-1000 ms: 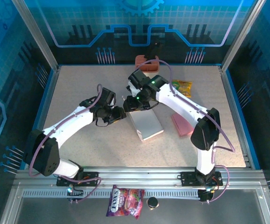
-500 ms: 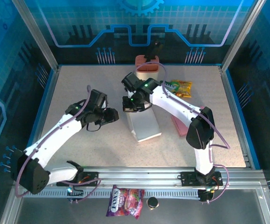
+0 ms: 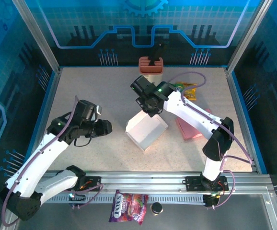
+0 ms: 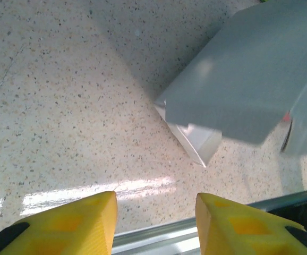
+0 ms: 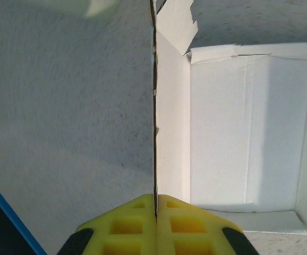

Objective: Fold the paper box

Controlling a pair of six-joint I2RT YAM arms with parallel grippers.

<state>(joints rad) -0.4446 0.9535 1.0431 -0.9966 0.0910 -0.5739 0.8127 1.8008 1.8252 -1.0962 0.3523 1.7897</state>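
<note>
Mainly, tear or slip risk: the right gripper point(image 5: 155, 204) has its jaws pressed together on just one thin upright wall of the paper box point(image 3: 145, 130). A pull or twist could rip or crease the card, or the wall could slide out. Nothing braces the box, so it may swing or skid. The left gripper point(image 4: 156, 212) has its jaws spread and empty, with the box ahead and apart. The box sits mid table point(image 3: 81, 91), away from every edge.

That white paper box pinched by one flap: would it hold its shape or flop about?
Probably light: the right fingers hold the paper box by one thin panel alone. It holds its shape, though its open walls look like single-sheet card. It may swing or twist, being gripped at one edge.
</note>
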